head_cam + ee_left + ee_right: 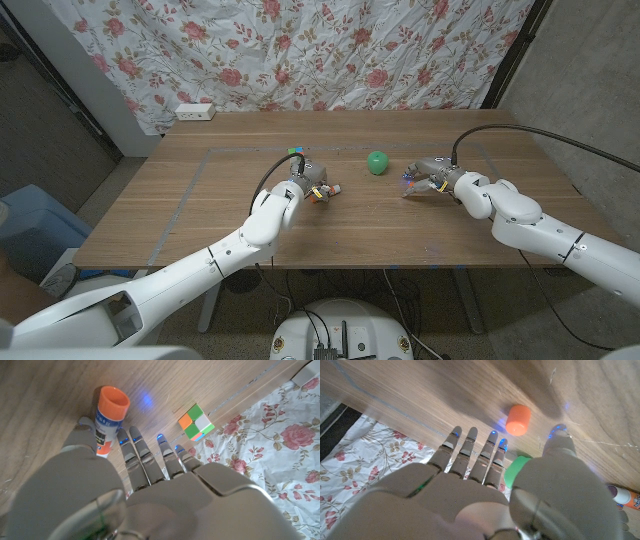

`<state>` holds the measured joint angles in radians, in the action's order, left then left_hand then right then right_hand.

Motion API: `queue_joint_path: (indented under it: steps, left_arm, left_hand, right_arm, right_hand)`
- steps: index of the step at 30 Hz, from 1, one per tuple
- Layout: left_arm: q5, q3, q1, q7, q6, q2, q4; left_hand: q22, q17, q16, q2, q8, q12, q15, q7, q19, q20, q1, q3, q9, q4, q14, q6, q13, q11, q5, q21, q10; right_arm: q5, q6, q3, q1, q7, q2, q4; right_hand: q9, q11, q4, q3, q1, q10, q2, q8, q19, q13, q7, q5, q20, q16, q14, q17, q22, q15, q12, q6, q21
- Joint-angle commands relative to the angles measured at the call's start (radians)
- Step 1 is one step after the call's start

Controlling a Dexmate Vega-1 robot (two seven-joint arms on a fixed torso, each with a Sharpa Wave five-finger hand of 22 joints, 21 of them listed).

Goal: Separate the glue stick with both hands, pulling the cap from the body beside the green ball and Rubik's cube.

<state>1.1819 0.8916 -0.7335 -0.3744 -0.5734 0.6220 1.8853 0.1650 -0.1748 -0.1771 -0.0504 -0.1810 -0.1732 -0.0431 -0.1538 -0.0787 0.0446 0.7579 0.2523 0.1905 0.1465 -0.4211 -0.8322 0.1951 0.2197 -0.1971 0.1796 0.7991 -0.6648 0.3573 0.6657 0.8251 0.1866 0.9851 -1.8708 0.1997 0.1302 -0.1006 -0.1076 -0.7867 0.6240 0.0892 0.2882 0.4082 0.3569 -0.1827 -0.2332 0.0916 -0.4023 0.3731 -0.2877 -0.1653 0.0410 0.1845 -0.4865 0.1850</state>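
The glue stick is seen already in two parts on the wooden table (200, 215). The glue stick body (106, 422), white with a blue label and an orange end, is found at the left hand (150, 485), a little left of the table's middle. In the left wrist view it is set between the thumb (80, 430) and the straightened fingers (131, 452), close against the thumb. Whether it is actually pinched or only lies beside the thumb cannot be told. In the head view the body is seen poking out on the right side of that hand.

The orange cap (517, 420) is shown in the right wrist view lying alone on the wood, just beyond the fingertips of the right hand (485, 485) and not touched by them. The right hand's fingers are stretched out and spread, and nothing is grasped in them. In the head view this hand is placed right of the middle, with its fingers pointed left towards the other hand.

The green ball (377, 162) is located between the two hands and slightly farther back, nearer to the right hand. The Rubik's cube (296, 152) is found just beyond the left hand, on the far side of it, apart from the fingers. The two hands are kept well apart. A flowered cloth (350, 50) is hung behind the table, and a white power strip (195, 111) is laid at the far left corner.
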Motion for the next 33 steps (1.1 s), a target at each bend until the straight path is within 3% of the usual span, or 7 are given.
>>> queue_joint_path:
  steps: [1, 20, 28, 33]
  left_arm:
    - [0.000, -0.003, 0.004, -0.023, -0.008, 0.002, 0.001]
    - [0.061, -0.021, -0.017, -0.068, -0.048, 0.011, 0.047]
    - [0.070, -0.030, -0.020, -0.084, -0.048, 0.006, 0.055]
    - [0.036, -0.054, -0.032, -0.070, -0.043, 0.007, 0.069]
  left_hand:
    - [0.005, -0.002, -0.003, -0.007, 0.001, 0.001, -0.105, 0.009, 0.005, 0.001, -0.019, -0.007, 0.001, -0.004, 0.009, 0.017, 0.003, 0.000, 0.001, 0.003, -0.024]
    - [0.005, -0.003, -0.003, -0.027, 0.004, -0.005, -0.065, 0.038, 0.045, 0.025, -0.095, -0.023, -0.004, -0.010, 0.074, 0.140, 0.003, -0.005, 0.005, 0.001, -0.151]
    - [0.006, -0.004, -0.004, -0.034, 0.008, -0.007, -0.043, 0.065, 0.068, 0.038, -0.139, -0.030, -0.006, -0.015, 0.104, 0.223, 0.003, -0.044, 0.007, 0.002, -0.220]
    - [0.005, -0.003, 0.002, -0.028, 0.007, -0.008, -0.030, 0.079, 0.087, 0.037, -0.172, -0.032, -0.006, -0.023, 0.145, 0.261, 0.003, -0.064, 0.008, 0.000, -0.259]
  right_arm:
    - [0.000, -0.001, 0.004, -0.011, 0.030, 0.003, -0.002]
    - [0.013, 0.008, 0.005, -0.021, 0.057, -0.005, -0.003]
    - [0.021, 0.012, 0.010, -0.034, 0.087, -0.004, -0.004]
    - [0.054, -0.004, 0.003, -0.037, 0.102, 0.002, 0.001]
  right_hand:
    - [0.002, -0.006, 0.000, 0.006, 0.014, -0.015, 0.002, -0.009, -0.008, -0.003, 0.002, -0.009, 0.000, 0.009, -0.010, 0.000, -0.003, 0.009, -0.001, 0.021, -0.003]
    - [-0.001, -0.028, 0.025, 0.033, 0.095, -0.092, 0.014, -0.048, -0.025, -0.021, 0.031, -0.028, 0.022, 0.040, -0.052, 0.004, -0.003, -0.034, -0.002, 0.084, -0.001]
    - [-0.005, -0.038, 0.044, 0.056, 0.155, -0.159, 0.022, -0.081, -0.046, -0.040, 0.044, -0.046, 0.038, 0.065, -0.086, 0.009, -0.003, -0.066, -0.005, 0.141, -0.003]
    - [-0.007, -0.066, 0.061, 0.071, 0.202, -0.221, 0.018, -0.094, -0.079, -0.059, 0.057, -0.059, 0.052, 0.086, -0.117, 0.012, -0.003, -0.107, -0.007, 0.169, -0.008]
